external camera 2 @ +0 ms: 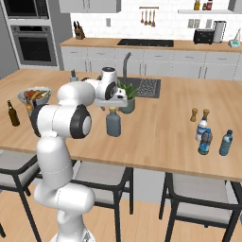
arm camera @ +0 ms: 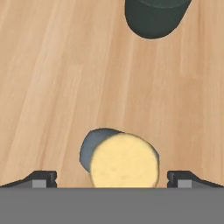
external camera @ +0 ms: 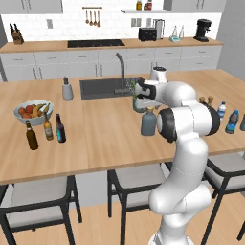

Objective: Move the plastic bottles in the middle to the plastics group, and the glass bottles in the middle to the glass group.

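The wide grey-blue flask (external camera: 148,124) (external camera 2: 113,125) stands mid-counter, and the hand view looks straight down on its cork stopper (arm camera: 124,161). My gripper (external camera: 147,107) (external camera 2: 112,106) (arm camera: 112,179) hangs just above it, open, with one fingertip on each side of the cork and touching nothing. On the left stand a dark brown-olive bottle (external camera: 31,137) (external camera 2: 12,114), a small amber bottle (external camera: 48,129) and the slim beer bottle (external camera: 60,129) with a blue label. On the right stand a clear white-capped bottle (external camera: 221,111) (external camera 2: 202,128), a darker blue bottle (external camera: 232,122) (external camera 2: 205,142) and a blue-tinted bottle (external camera 2: 226,143).
A dark plant pot (external camera 2: 127,103) (arm camera: 155,15) sits just behind the flask, near the sink (external camera: 103,87). A fruit bowl (external camera: 32,111) (external camera 2: 34,96) is on the left, a grey soap dispenser (external camera: 67,90) behind it. Wooden shakers (external camera 2: 194,115) stand by the plastic bottles. Stools line the near edge.
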You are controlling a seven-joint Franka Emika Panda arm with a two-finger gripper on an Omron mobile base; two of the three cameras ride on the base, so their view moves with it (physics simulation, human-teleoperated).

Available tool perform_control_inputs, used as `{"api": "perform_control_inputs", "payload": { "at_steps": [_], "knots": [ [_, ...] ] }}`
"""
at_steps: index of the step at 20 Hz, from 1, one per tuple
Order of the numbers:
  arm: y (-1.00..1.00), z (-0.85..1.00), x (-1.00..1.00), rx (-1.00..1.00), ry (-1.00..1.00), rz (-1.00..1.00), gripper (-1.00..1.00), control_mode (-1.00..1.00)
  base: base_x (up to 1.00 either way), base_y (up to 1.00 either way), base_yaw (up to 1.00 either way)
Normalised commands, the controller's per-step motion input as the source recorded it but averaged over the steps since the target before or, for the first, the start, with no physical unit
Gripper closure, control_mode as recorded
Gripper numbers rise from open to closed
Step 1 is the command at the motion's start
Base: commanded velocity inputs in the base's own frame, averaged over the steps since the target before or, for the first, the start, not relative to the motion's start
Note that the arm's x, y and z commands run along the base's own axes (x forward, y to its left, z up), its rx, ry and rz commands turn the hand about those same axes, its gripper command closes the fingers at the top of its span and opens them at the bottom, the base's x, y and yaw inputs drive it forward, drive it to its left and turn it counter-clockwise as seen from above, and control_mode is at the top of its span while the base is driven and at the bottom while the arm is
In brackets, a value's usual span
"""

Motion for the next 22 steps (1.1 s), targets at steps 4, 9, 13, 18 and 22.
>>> {"api": "perform_control_inputs", "payload": {
  "at_steps": [4,9,13,18,22],
  "knots": [
    [0.11,-0.02,0.00,0.00,0.01,0.00,-1.00,-1.00,0.00,0.00,0.00],
    [0.04,-0.02,0.00,0.00,0.05,0.00,-1.00,-1.00,0.00,0.00,0.00],
    [0.00,0.16,0.00,0.01,0.00,0.00,-1.00,-1.00,0.00,0.00,0.00],
    [-0.02,0.14,0.02,0.00,0.00,0.00,-1.00,-1.00,0.00,0.00,0.00],
    [-0.04,0.02,0.06,0.00,0.00,-0.01,-1.00,-1.00,0.00,0.00,0.00]
  ]
}}
